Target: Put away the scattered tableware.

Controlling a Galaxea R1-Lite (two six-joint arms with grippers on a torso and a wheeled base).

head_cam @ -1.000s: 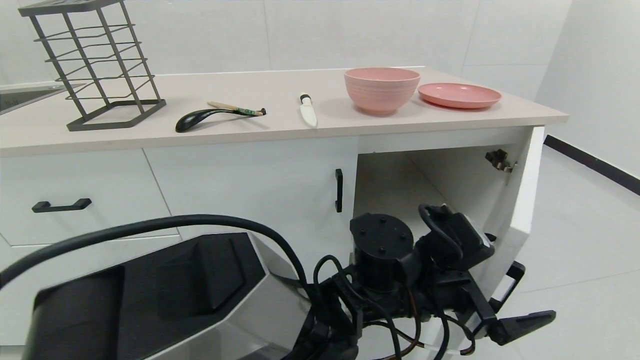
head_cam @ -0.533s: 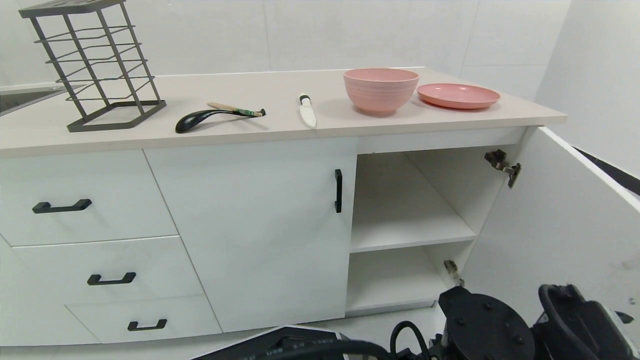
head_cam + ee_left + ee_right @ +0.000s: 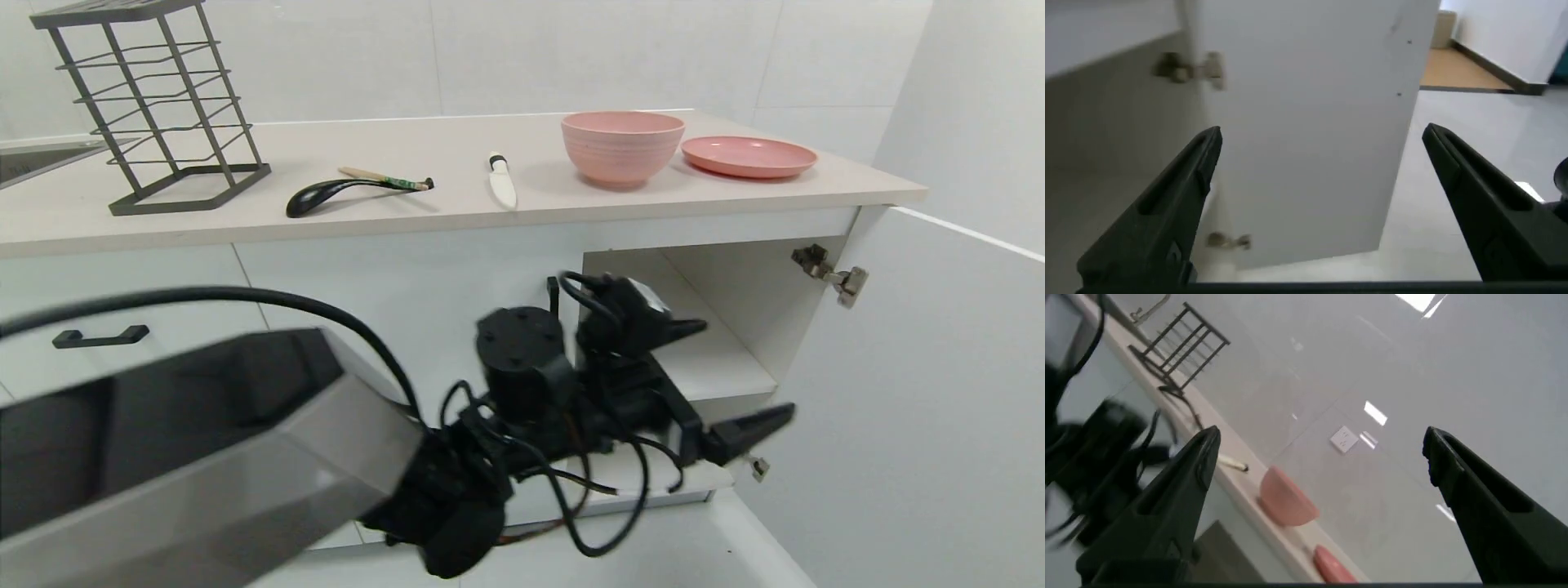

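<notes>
On the counter lie a black spoon (image 3: 322, 194), chopsticks (image 3: 384, 177) and a white knife (image 3: 502, 181). To their right stand a pink bowl (image 3: 622, 145) and a pink plate (image 3: 749, 155). The right wrist view looks up at the bowl (image 3: 1288, 498) and plate (image 3: 1335, 563). My left gripper (image 3: 739, 369) hangs open and empty in front of the open cabinet, below the counter's edge. In its wrist view the left gripper (image 3: 1323, 135) faces the cabinet door (image 3: 1306, 122). My right gripper (image 3: 1323, 437) is open with nothing between its fingers.
A dark wire rack (image 3: 155, 106) stands at the counter's left, with a sink (image 3: 41, 159) beyond it. The cabinet door (image 3: 922, 367) is swung wide to the right, baring a white shelf (image 3: 718, 367). Drawers with black handles (image 3: 100, 335) sit at the left.
The cabinet door has swung from partly open to wide open. My left arm dropped low, then rose to the front of the cabinet opening.
</notes>
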